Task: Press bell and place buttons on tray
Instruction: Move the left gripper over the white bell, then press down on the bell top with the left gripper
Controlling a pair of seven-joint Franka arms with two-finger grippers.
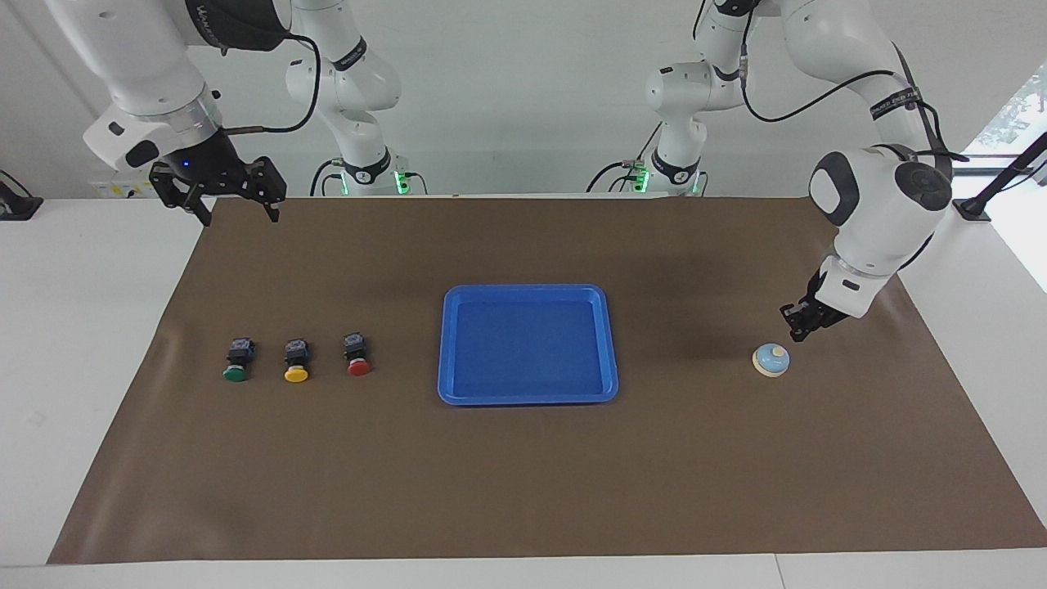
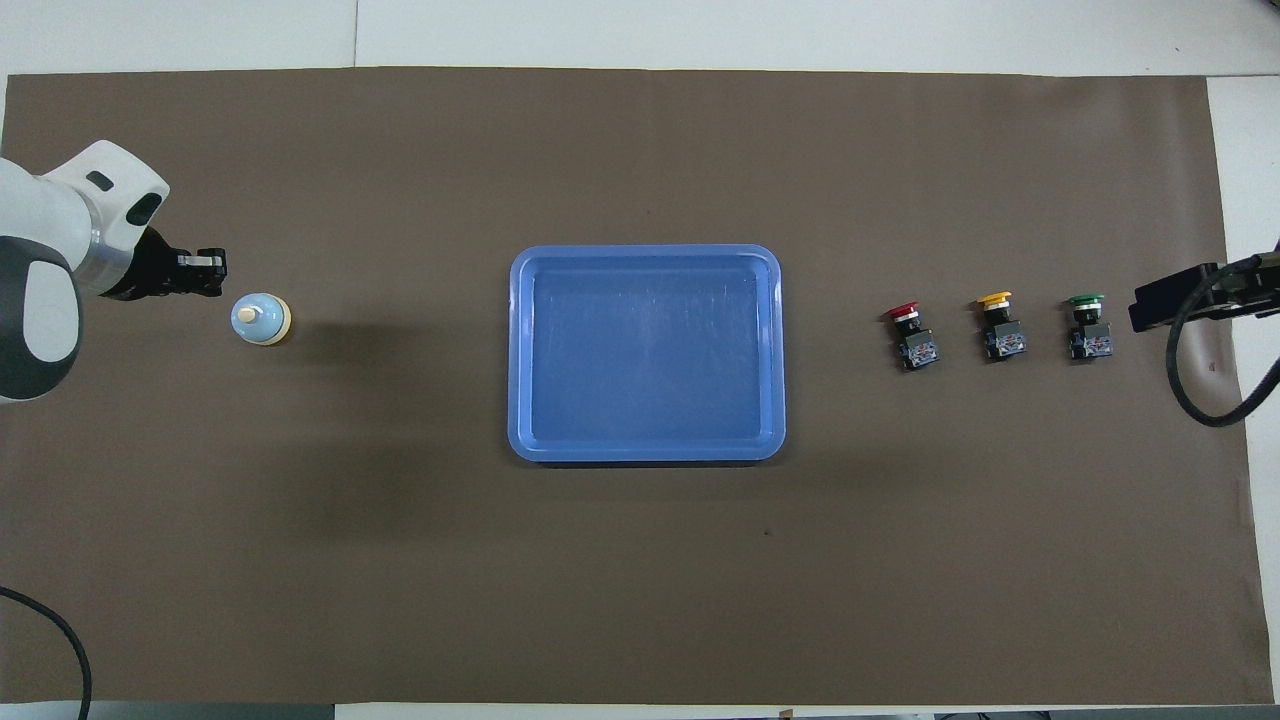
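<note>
Looks like a robotics lab: two white arms (image 1: pixel 879 204) bolted at a table (image 1: pixel 90 327) under brown paper (image 1: pixel 523 474), bare white wall.

I'm working over a white table (image 1: pixel 98 327) with a brown mat (image 1: pixel 523 483) spread flat across most of it, pale margins showing at both ends. Behind my bases stands a plain white wall (image 1: pixel 523 98), evenly lit. At one end, a window (image 1: pixel 1018 106) glows with daylight and green foliage outside.
</note>
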